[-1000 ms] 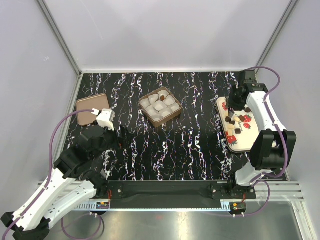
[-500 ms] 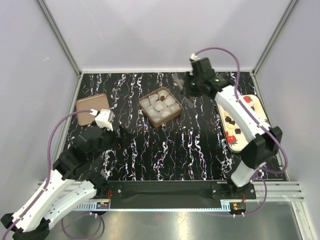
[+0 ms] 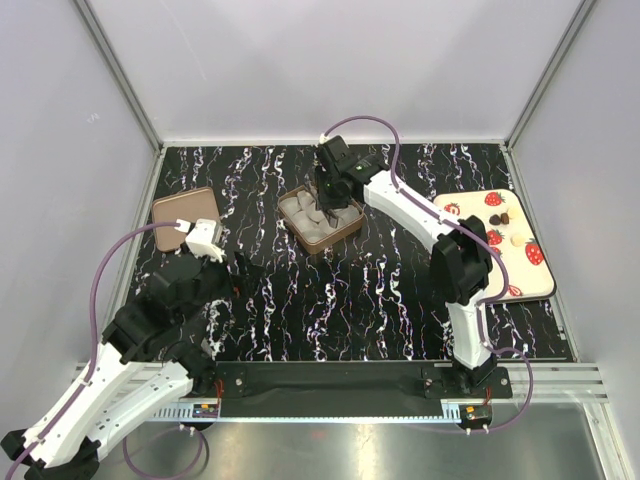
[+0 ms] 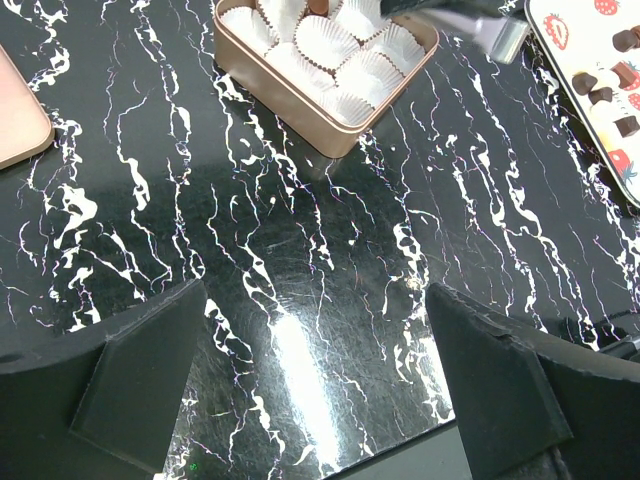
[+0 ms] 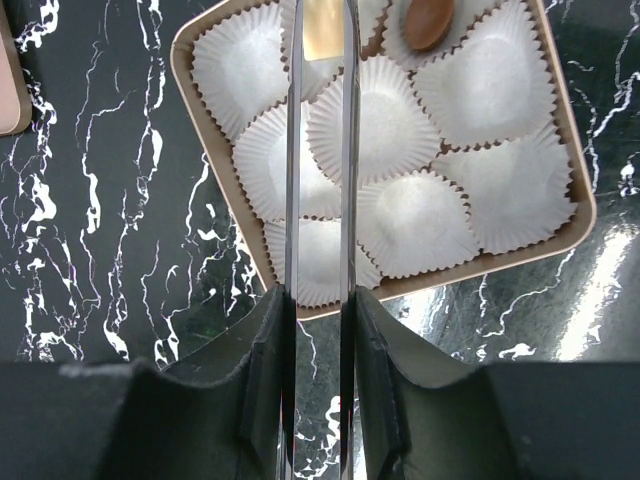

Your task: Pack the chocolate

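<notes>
The gold box (image 3: pixel 322 240) of white paper cups sits mid-table. One dark brown chocolate (image 5: pixel 427 22) lies in a far cup. My right gripper (image 3: pixel 325 206) hangs over the box. In the right wrist view its two thin blades (image 5: pixel 318 45) stand close together over the cups, with a tan glossy chocolate (image 5: pixel 322 22) between them at the top edge. More chocolate (image 3: pixel 503 218) lies on the strawberry-print tray (image 3: pixel 470 225) at the right, also in the left wrist view (image 4: pixel 601 86). My left gripper (image 3: pixel 236 272) is open and empty (image 4: pixel 315 350) above the bare table, near-left of the box.
The box lid (image 3: pixel 180 217) lies flat at the far left. The right arm stretches across the table from the near right up to the box. Grey walls close the table at the back and both sides.
My right gripper swung from over the tray at the right, across the back of the table, to over the box. The left arm has barely moved.
</notes>
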Controlling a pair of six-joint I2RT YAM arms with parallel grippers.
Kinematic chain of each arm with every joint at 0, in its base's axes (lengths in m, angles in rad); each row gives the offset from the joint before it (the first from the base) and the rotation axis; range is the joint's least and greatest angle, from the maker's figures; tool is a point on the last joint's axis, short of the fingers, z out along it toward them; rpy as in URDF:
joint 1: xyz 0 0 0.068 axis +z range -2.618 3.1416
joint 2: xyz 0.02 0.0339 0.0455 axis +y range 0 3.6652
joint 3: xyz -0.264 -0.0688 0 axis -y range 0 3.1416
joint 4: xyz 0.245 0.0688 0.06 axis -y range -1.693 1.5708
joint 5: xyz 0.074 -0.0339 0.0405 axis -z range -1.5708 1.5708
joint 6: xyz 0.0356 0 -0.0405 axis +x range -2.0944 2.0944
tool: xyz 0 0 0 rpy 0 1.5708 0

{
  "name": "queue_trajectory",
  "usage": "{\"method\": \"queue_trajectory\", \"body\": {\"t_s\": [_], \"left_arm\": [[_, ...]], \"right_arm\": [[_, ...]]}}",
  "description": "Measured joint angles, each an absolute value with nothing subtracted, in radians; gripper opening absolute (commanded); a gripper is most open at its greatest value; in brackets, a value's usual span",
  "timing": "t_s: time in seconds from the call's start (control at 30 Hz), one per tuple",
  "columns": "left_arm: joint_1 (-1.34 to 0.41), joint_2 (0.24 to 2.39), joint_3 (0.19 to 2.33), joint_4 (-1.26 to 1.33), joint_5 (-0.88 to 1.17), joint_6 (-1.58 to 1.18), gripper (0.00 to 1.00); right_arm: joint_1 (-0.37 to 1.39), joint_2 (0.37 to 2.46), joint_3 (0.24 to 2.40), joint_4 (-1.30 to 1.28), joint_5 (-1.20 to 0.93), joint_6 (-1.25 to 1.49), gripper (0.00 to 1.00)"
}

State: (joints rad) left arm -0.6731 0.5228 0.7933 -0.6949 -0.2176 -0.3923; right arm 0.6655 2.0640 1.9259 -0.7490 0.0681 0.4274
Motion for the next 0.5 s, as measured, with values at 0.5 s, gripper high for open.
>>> {"method": "queue_trajectory", "body": {"t_s": [0.5], "left_arm": [[-0.673,0.523,0.793,-0.695,-0.218,-0.392,0.99]], "right_arm": [[0.693,2.073,1.912,-0.699,0.090,0.450,0.37]]}}
